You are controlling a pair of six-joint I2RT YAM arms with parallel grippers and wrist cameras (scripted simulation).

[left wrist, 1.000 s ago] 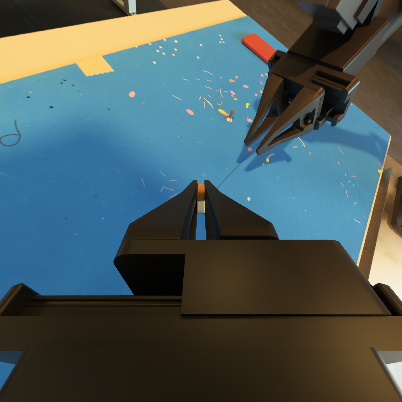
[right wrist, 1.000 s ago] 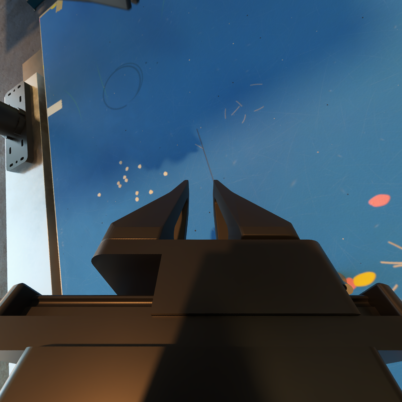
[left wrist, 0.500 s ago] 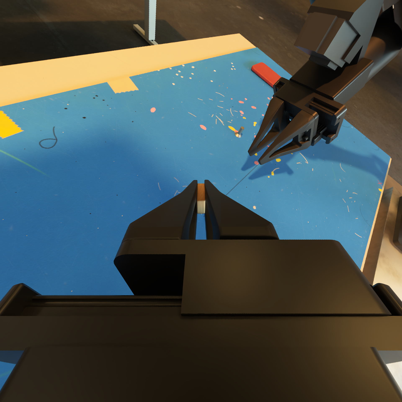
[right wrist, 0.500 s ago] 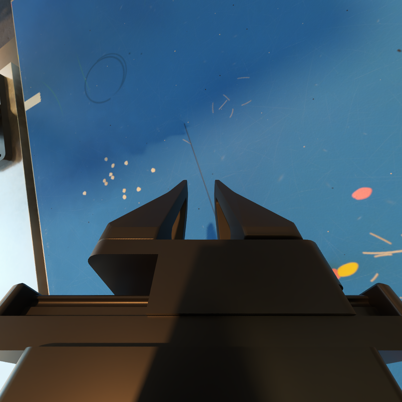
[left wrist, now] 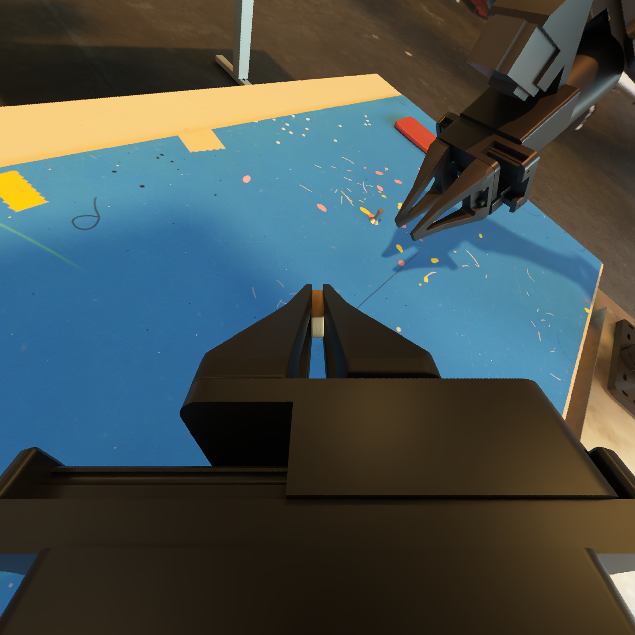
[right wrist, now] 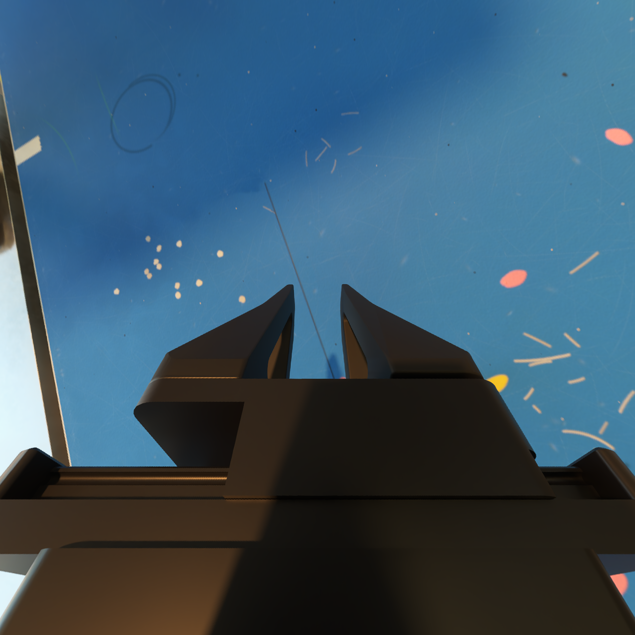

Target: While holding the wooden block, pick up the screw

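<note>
At the centre of the left wrist view, the left gripper (left wrist: 317, 292) is clamped on the wooden block (left wrist: 317, 311), a small piece pinched between its tips above the blue table (left wrist: 144, 309). Toward the upper right, the right gripper (left wrist: 404, 229) hangs with its fingers a little apart and nothing between them, tips just beside the screw (left wrist: 376, 217), which stands head-down on the table. A red flat piece (left wrist: 412, 132) lies behind it near the far edge.
</note>
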